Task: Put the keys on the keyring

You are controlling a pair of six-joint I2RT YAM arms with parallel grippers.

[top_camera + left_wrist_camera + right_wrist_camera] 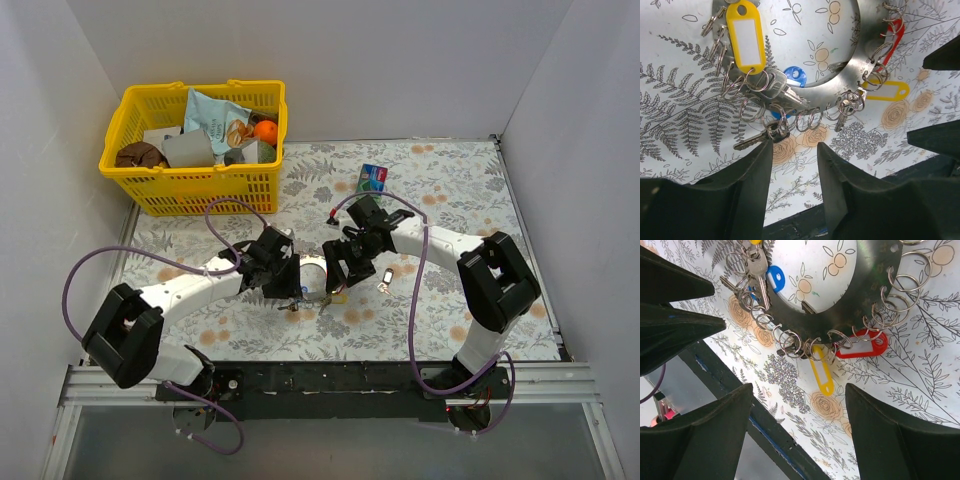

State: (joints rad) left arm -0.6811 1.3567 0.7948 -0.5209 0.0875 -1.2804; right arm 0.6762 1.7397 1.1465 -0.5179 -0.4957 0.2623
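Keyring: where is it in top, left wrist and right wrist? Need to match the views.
Top external: keyring just below frame centre, small and partly hidden by the arms.
Left wrist: its lower arc spans the upper middle, above the left fingers.
Right wrist: a dark arc across the top centre.
Shared landmark: blue tag at the ring's inner edge in both wrist views; just a small blue mark from the top.

The floral desk (470, 190) carries a yellow basket (195, 190) at its far left corner, a blue packet (372, 178) near the far edge, and the keyring (840, 90) with keys (780, 92) toward the near edge.
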